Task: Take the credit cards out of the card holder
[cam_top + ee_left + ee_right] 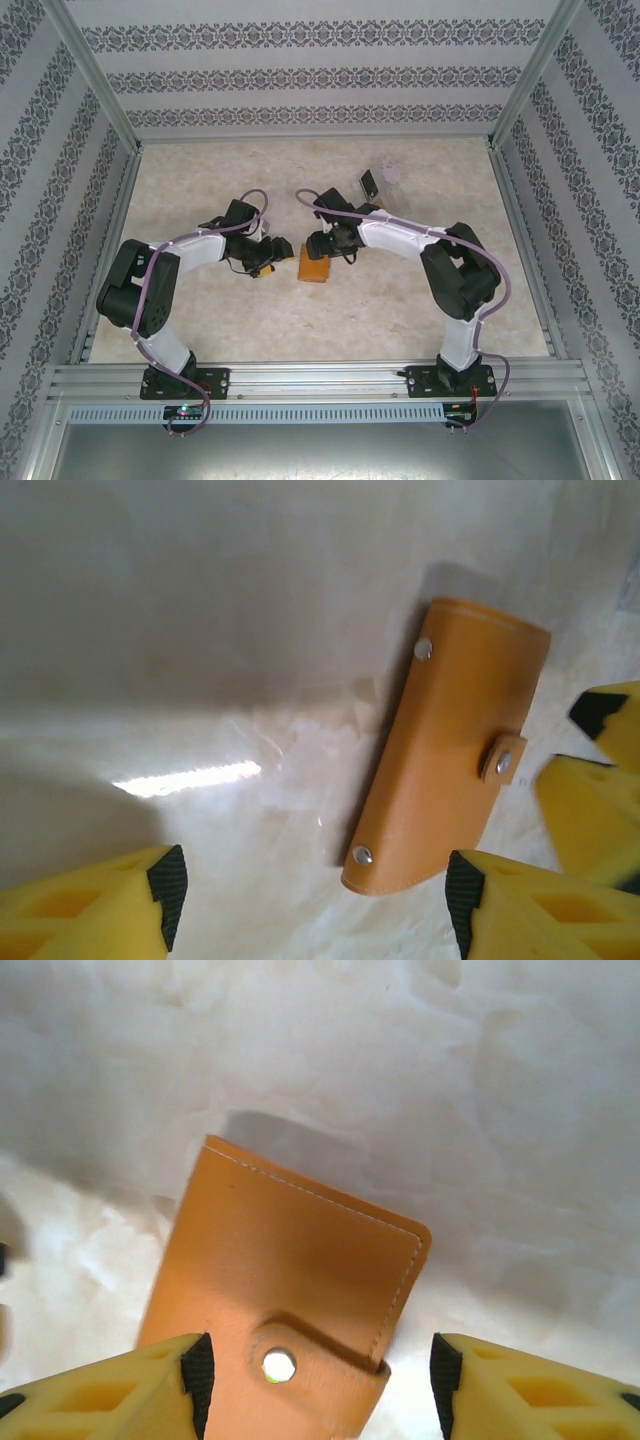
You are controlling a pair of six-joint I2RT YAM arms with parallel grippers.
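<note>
The two arms rise from their bases at the near edge of the table (200,320) and bend inward, so that both grippers meet around the middle of the marbled top.

The left gripper (268,256) comes in from the left, with its jaws standing well apart and nothing between them. In the left wrist view its yellow fingers (100,910) frame bare tabletop, and the near corner of the card holder (450,750) lies just beside the right-hand finger, apart from it.

The card holder (314,267) lies flat on the table between the two grippers. It is closed, with its orange cover up, and the small tab (503,760) is snapped down over the edge.

The right gripper (322,245) hangs over the holder's far end. Its jaws are also wide open and grip nothing. In the right wrist view the gripper (315,1385) straddles the tab end of the card holder (290,1270). One finger (110,1395) overlaps the cover's edge, but I cannot tell whether it touches.

Farther back, well apart from the holder, a dark card (368,182) sits just beside a clear plastic piece (389,173) that is too faint to make out.
</note>
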